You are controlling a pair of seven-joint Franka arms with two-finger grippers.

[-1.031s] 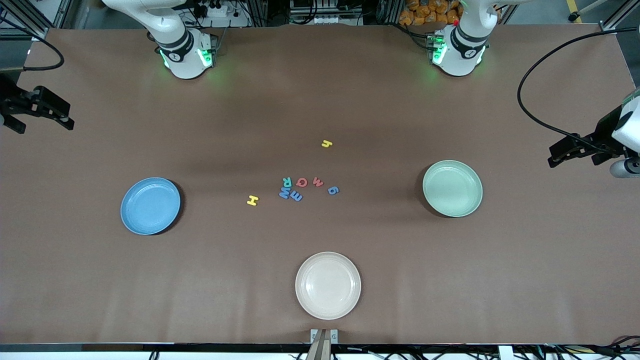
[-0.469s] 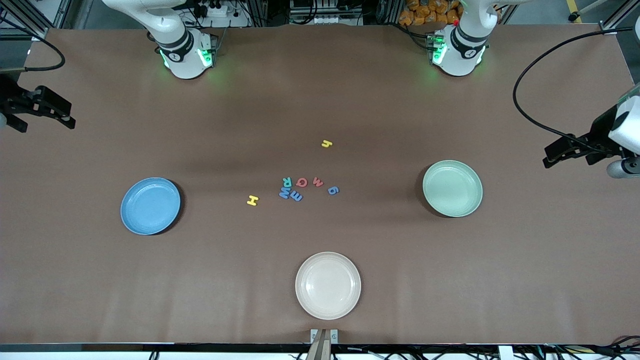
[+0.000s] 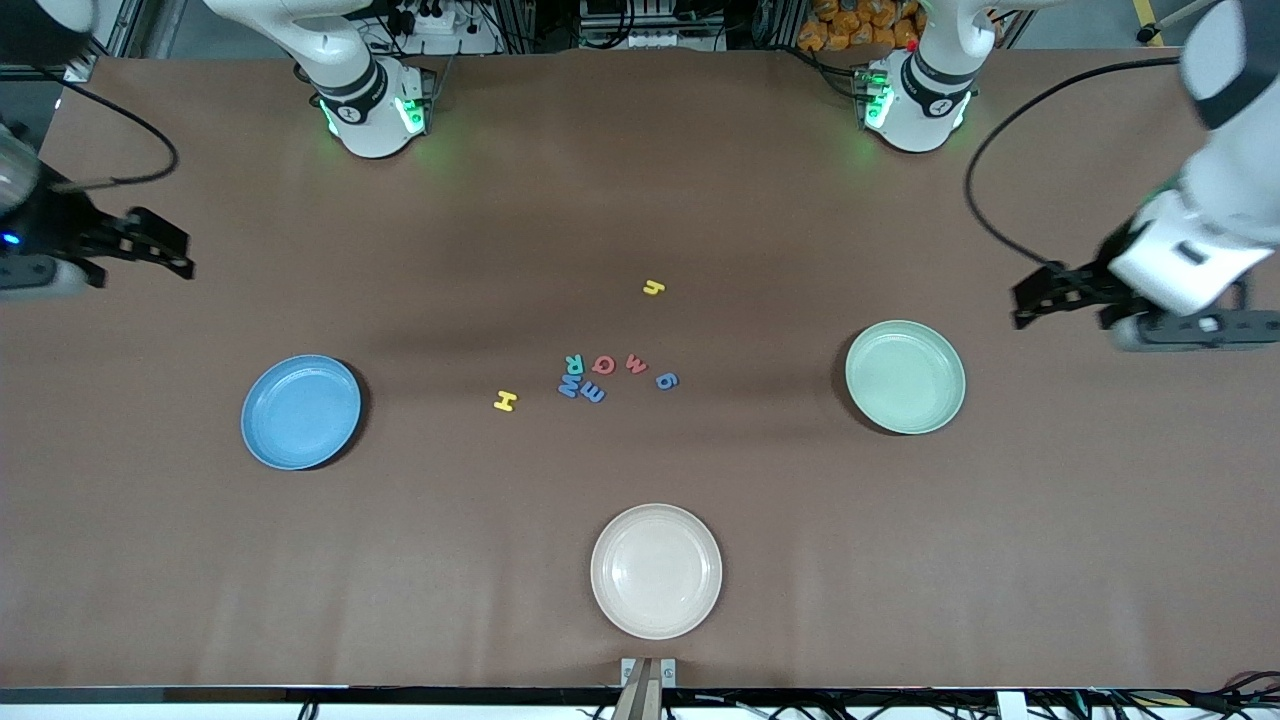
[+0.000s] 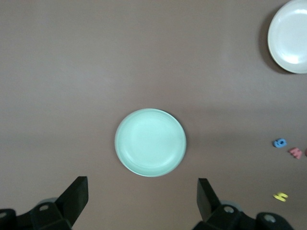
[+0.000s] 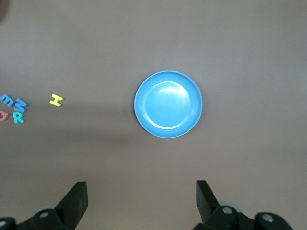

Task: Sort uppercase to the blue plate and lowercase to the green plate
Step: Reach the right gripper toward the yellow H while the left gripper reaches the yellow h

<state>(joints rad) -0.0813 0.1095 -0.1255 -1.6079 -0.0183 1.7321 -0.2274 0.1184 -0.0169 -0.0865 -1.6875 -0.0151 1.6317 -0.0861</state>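
The letters lie mid-table: yellow H (image 3: pixel 505 402), green R (image 3: pixel 574 362), larger blue M (image 3: pixel 570 384), red Q (image 3: pixel 603 364), small blue m (image 3: pixel 592 393), red w (image 3: pixel 636 363), blue g (image 3: pixel 667 381) and yellow h (image 3: pixel 654 288). The blue plate (image 3: pixel 300 411) and the green plate (image 3: pixel 905 377) are empty. My left gripper (image 3: pixel 1032 298) is open and empty over bare table by the green plate (image 4: pixel 150 142). My right gripper (image 3: pixel 168 254) is open and empty over bare table by the blue plate (image 5: pixel 168 104).
A cream-white plate (image 3: pixel 656 570) sits nearest the front camera, in line with the letters. A black cable (image 3: pixel 985 215) hangs by the left arm. The brown table mat (image 3: pixel 640 180) spreads wide around the plates.
Both arms have swung in from the table's ends toward the plates. The left gripper moved more. Letters and plates have not moved.
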